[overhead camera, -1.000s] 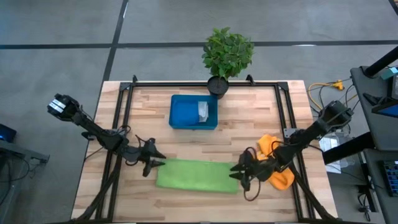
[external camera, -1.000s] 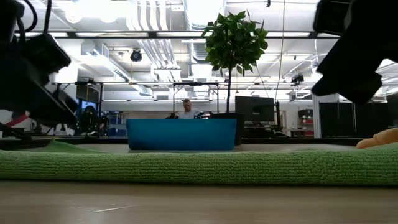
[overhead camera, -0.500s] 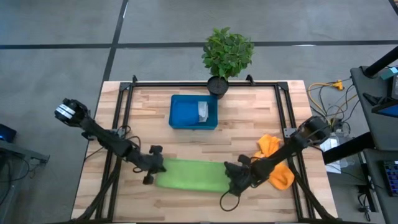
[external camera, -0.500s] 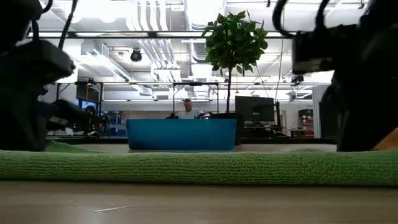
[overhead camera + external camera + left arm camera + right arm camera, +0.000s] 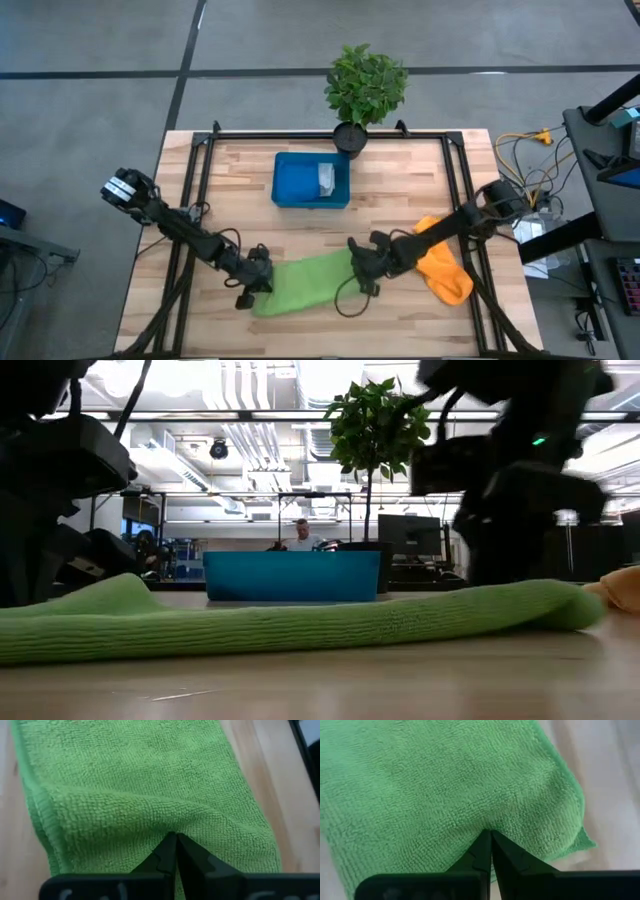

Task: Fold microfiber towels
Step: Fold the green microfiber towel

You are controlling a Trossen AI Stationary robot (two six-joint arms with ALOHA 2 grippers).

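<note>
Pinching green towel [image 5: 305, 283] ends, left gripper [image 5: 262, 281], right gripper [image 5: 362, 262], orange towel [image 5: 440, 268] apparently beside.

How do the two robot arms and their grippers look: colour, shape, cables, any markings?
Both arms are black and slender, built of jointed segments, with thin black cables looping beside them. The left arm has a light grey block with dark marks at its base end. The left gripper and right gripper each have two flat, dark, pointed fingers. On the right arm's housing a small green light shows.

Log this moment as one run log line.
step: folding green towel | left gripper: shut on green towel, left end | right gripper: shut on green towel, right end
</note>
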